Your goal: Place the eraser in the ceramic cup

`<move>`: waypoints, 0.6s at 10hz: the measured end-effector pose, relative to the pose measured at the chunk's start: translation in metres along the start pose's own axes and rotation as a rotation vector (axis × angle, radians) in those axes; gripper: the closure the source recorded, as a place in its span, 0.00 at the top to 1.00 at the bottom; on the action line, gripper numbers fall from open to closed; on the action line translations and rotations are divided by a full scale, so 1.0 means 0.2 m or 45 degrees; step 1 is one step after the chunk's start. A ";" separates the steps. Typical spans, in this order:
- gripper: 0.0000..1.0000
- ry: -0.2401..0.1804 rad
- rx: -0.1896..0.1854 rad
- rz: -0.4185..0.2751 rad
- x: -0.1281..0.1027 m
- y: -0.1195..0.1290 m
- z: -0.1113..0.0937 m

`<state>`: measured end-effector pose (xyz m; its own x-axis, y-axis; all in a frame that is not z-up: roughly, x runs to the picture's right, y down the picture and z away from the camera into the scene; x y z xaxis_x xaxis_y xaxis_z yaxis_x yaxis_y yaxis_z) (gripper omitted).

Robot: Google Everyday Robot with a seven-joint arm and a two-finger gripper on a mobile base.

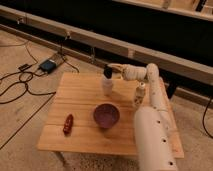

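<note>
The ceramic cup (107, 88), pale and upright, stands at the back middle of the wooden table (80, 100). My gripper (107, 73) reaches in from the right and hangs directly over the cup's mouth, just above the rim. A small black block, the eraser (107, 74), shows at its tips, and the gripper is shut on it. The cup's inside is hidden.
A wide purple bowl (106, 115) sits in front of the cup. A small white patterned bottle (139, 94) stands to the right, beside my arm. A red object (68, 124) lies at the front left. Cables and a blue box (48, 65) lie on the floor to the left.
</note>
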<state>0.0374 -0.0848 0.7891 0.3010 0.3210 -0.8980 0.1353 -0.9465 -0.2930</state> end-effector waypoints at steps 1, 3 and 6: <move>0.00 -0.003 -0.001 0.000 0.00 0.00 -0.01; 0.00 -0.003 -0.001 0.000 0.00 0.00 -0.01; 0.00 -0.200 0.088 0.018 -0.19 -0.05 -0.04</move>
<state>0.0312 -0.0880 0.8286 0.1502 0.3039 -0.9408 0.0652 -0.9526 -0.2973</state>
